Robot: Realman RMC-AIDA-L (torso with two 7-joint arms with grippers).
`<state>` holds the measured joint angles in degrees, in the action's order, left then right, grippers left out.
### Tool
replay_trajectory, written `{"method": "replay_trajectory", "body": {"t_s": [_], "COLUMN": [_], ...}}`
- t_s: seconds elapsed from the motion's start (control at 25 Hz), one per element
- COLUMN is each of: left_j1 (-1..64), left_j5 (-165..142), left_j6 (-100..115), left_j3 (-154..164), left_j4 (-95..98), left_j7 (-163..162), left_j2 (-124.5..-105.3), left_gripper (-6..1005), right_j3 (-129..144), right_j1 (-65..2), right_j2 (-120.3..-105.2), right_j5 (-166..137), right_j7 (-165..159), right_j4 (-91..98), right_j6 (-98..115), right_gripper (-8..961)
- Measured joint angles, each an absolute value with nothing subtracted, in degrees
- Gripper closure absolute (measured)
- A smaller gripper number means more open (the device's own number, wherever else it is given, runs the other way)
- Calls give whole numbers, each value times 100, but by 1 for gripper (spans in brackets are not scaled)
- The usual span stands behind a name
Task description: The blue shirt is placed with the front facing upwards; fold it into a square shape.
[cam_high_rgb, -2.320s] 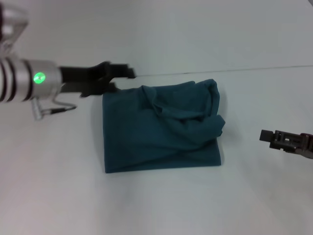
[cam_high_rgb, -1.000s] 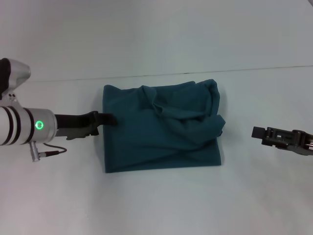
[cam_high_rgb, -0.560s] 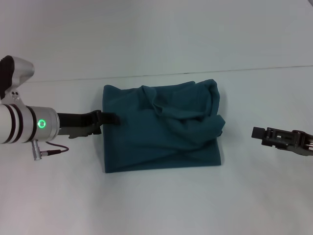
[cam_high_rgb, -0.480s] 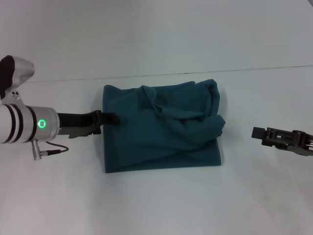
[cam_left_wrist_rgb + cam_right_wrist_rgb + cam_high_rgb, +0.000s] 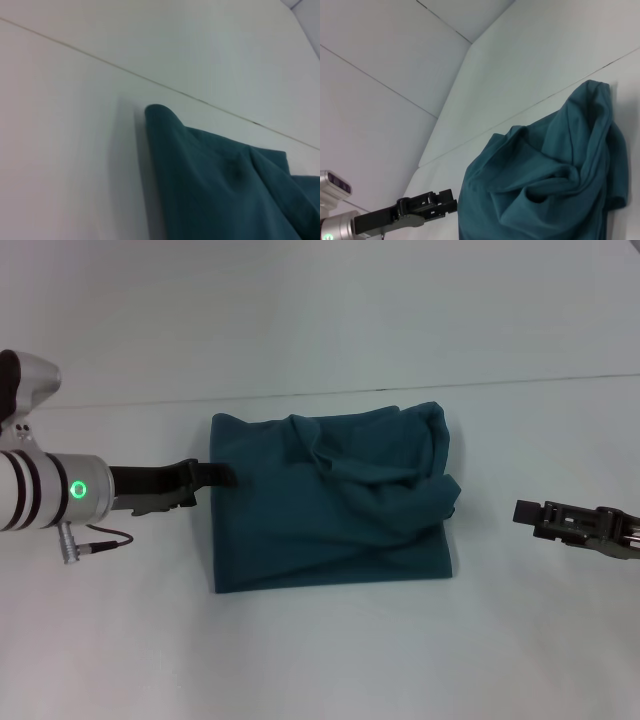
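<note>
The blue shirt [image 5: 330,515] lies in the middle of the white table, folded into a rough square with its plain dark teal side up. Bunched folds crowd its far right part. No print or collar shows. My left gripper [image 5: 228,476] reaches in low from the left, its tip at the middle of the shirt's left edge. The right wrist view shows the left gripper [image 5: 451,201] just beside the shirt [image 5: 545,200]. The left wrist view shows only a corner of the shirt [image 5: 210,185]. My right gripper [image 5: 520,511] hovers to the right of the shirt, well apart from it.
The table [image 5: 320,660] is white, with a thin seam line [image 5: 520,380] running across it behind the shirt. A black cable [image 5: 100,535] hangs under my left wrist. Pale wall panels [image 5: 380,55] stand beyond the table.
My left gripper came from the shirt's far left corner down to the middle of its left edge and has held there. The right gripper edged slightly toward the shirt. The shirt has not moved.
</note>
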<state>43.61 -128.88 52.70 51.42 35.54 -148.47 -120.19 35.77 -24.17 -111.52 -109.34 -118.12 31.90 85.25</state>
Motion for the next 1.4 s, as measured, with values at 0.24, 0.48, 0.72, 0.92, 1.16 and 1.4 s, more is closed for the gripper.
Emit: {"method": "replay_trajectory", "body": {"t_s": [0.24, 0.48, 0.72, 0.92, 1.16, 1.4], "left_j1": [4389, 4540, 5012, 5051, 4991, 4959], "left_j5": [-12894, -12908, -12935, -12928, -12937, -12934], "left_j6": [5157, 5074, 4659, 4675, 4831, 4881], "left_j3": [5146, 5181, 5452, 5473, 5485, 5484], "left_j4": [3440, 3356, 2669, 2723, 2961, 2987], "left_j7": [-14846, -14839, -14784, -14810, -14804, -14777], "left_j2": [-12064, -12154, -12150, -12161, -12189, -12188], "left_gripper": [243, 241, 239, 245, 343, 579], "right_j3": [3563, 3574, 3577, 3560, 3559, 3572], "right_j1": [-2412, -2423, -2441, -2444, -2419, -2457], "right_j2": [-11161, -11173, -11191, -11192, -11189, -11188], "right_j5": [-10934, -10933, -10934, -10934, -10934, -10934], "right_j7": [-11812, -11812, -11812, -11812, -11813, -11840], "right_j4": [3190, 3190, 3190, 3189, 3182, 3181], "right_j6": [8523, 8507, 8457, 8455, 8454, 8454], "right_gripper": [121, 122, 124, 125, 126, 127]}}
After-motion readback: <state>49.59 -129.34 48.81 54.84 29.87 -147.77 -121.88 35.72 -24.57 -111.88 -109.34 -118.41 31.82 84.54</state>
